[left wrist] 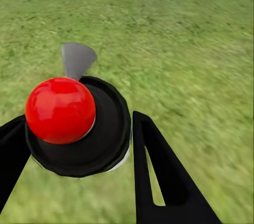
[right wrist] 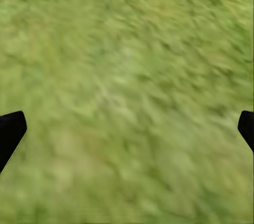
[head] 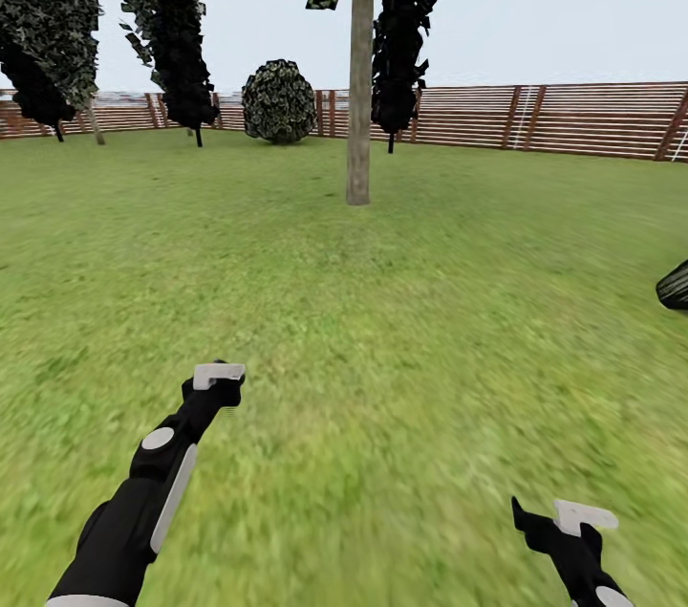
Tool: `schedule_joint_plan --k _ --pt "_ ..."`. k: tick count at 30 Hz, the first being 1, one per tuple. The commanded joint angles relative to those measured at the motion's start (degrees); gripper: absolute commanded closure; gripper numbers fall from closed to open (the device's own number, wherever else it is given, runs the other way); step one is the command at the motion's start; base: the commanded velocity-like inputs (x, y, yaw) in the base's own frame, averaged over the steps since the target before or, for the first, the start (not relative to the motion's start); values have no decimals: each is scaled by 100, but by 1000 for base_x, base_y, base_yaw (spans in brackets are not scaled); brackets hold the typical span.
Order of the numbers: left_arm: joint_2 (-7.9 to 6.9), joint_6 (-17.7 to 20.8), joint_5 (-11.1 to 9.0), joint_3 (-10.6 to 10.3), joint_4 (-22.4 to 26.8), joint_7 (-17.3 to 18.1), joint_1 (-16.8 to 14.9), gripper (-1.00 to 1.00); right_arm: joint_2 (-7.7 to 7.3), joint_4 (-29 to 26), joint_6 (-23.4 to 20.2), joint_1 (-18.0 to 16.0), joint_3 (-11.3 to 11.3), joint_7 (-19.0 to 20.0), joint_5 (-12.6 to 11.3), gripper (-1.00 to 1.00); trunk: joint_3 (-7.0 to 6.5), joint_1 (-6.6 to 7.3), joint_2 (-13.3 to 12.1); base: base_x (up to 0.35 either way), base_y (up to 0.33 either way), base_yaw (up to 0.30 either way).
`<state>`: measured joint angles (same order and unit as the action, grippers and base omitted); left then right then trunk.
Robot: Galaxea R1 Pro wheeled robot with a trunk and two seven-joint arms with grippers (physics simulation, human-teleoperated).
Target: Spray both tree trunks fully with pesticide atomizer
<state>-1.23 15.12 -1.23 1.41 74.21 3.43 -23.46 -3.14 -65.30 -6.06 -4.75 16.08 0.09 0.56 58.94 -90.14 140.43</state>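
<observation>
I'm counting one thick-trunked tree (head: 359,62) standing mid-lawn. I'm seeing three thin dark trees: one (head: 177,24) left of the bush, one (head: 397,33) behind the trunk, one (head: 43,24) at far left. One round bush (head: 278,100) by the fence. I'm holding one atomizer (left wrist: 84,128) in my left gripper (left wrist: 79,144). Two grippers total, counting my right gripper (head: 564,521).

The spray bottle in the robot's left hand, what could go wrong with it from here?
The tree trunk stands well across the grass, so spray released here would probably fall short. The pesticide atomizer is held only between the two fingers of the left hand, so a jolt on the way over might tilt or drop it.
</observation>
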Motion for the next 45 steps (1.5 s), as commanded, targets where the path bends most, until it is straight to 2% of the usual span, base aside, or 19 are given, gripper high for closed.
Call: schedule_joint_plan --k 1,4,7,11,26,45 --pt "-2 0 0 0 1 0 0 100 -1 0 0 0 0 0 2 -100 0 0 0 337 0 0" --pt "1 0 -1 -3 -2 0 0 100 4 0 0 0 -4 0 5 -100 0 0 0 337 0 0" --pt "93 0 0 -38 -3 0 0 100 24 0 0 0 -15 0 13 -100 0 0 0 337 0 0" --pt "126 0 0 -50 -10 0 0 100 28 2 0 0 -17 0 14 -100 0 0 0 337 0 0" --pt "132 0 8 -53 -8 0 0 100 24 -6 0 0 -17 0 -10 -100 -2 0 0 337 0 0" --pt "132 0 17 -53 -3 -1 0 100 22 -13 0 0 -9 0 -2 -100 -158 0 0 337 0 0"
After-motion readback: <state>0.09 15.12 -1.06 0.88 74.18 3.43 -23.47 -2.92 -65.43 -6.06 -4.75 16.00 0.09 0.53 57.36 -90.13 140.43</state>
